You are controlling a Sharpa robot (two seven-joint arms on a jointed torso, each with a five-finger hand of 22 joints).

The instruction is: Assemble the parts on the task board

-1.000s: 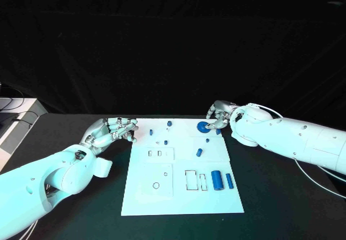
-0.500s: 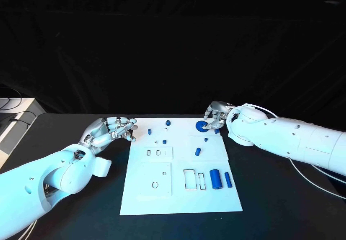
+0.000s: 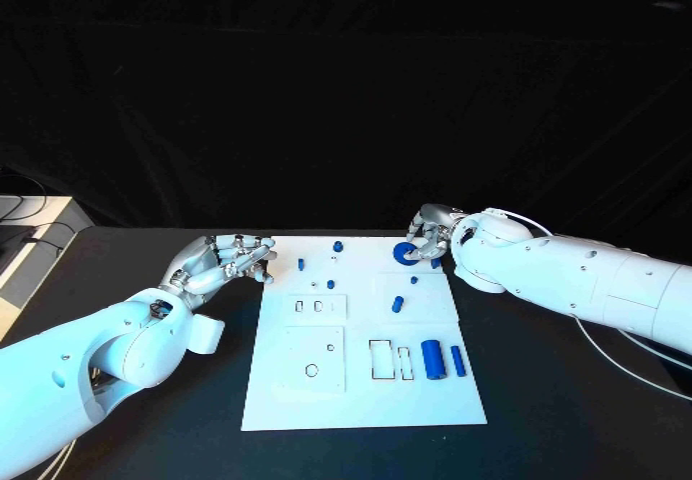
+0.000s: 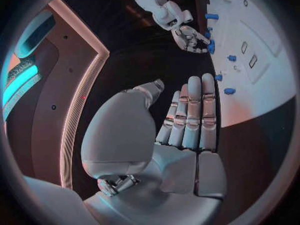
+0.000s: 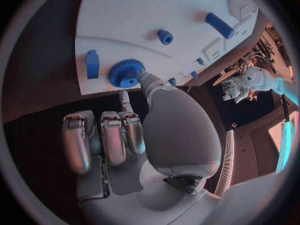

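Blue gear point(image 3: 405, 253) at task board point(image 3: 361, 400) top-right corner w/ right hand point(image 3: 430, 236) thumb touching, grip unclear, left hand point(image 3: 231, 260) by board's upper-left edge, fingers together, holding nothing.

My left hand point(image 3: 224, 262) is raised with its fingers point(image 4: 190, 112) straight and close together, holding nothing. My right hand point(image 3: 430, 238) is curled, its thumb tip touching something.
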